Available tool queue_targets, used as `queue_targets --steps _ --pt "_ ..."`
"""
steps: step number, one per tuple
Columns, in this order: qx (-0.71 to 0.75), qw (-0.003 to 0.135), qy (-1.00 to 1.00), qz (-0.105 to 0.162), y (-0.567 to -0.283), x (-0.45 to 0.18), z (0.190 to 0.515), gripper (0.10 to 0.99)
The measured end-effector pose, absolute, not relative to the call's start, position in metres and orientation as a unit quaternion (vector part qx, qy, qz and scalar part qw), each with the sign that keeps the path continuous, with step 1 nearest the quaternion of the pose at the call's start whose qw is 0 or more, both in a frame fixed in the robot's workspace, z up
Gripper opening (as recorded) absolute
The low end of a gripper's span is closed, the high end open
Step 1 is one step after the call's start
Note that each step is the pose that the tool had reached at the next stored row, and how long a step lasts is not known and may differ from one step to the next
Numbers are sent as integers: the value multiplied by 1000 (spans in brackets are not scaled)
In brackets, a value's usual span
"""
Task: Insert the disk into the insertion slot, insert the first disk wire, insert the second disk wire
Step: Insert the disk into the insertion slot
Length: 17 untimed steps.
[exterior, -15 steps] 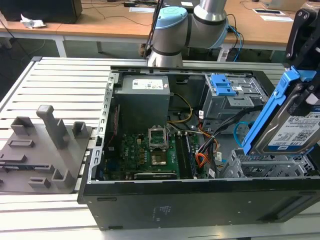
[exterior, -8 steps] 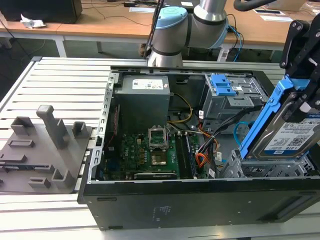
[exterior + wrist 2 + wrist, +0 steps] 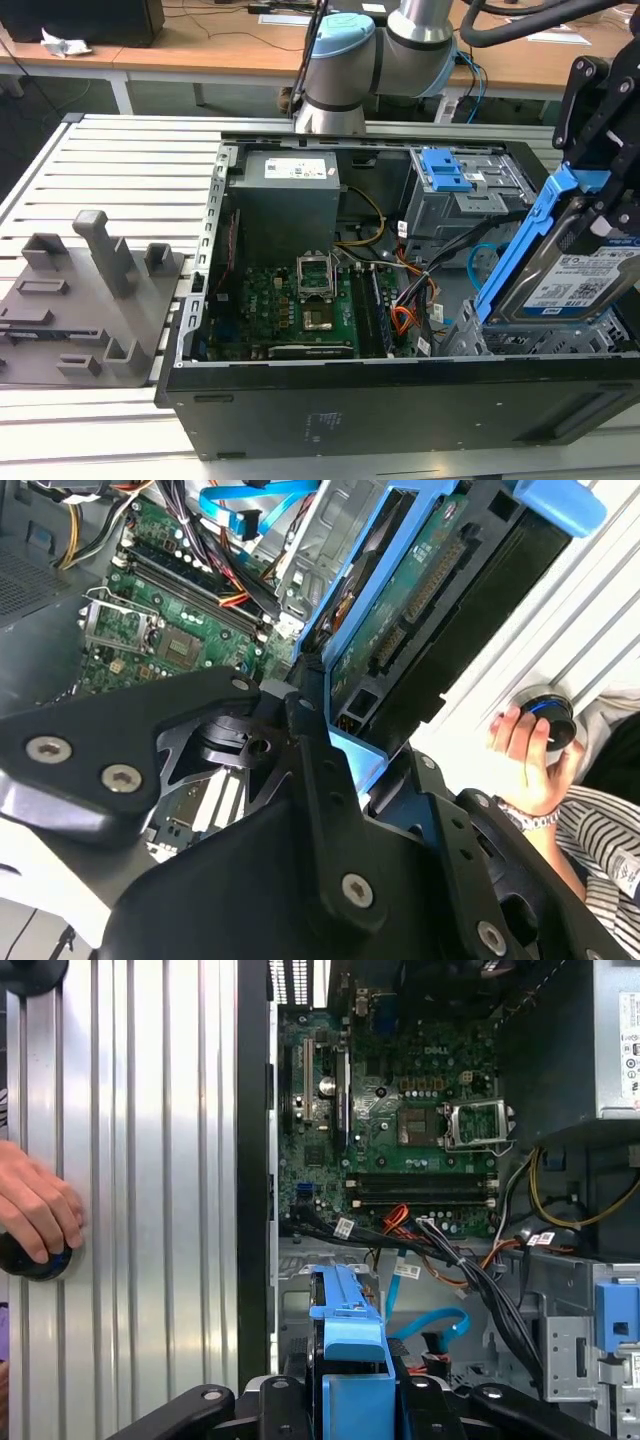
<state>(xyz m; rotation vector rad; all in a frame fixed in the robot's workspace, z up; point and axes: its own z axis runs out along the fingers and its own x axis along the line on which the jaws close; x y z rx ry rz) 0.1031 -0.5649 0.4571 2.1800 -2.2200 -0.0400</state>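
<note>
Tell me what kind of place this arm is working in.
Probably a robotics lab or test workshop: an open computer case lies on a slotted aluminium table, wooden desks with cables stand behind, and the gripper holds the disk tilted over the case.

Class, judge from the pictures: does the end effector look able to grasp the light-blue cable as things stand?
Probably not. The end effector is shut on the disk, so it has no free grip, and the light-blue cable lies deeper in the case among other wires.
</note>
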Motion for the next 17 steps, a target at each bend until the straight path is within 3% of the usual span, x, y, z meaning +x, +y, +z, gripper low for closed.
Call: queue_targets --steps 17 --pt "701 15 -713 -13 -545 116 430 369"
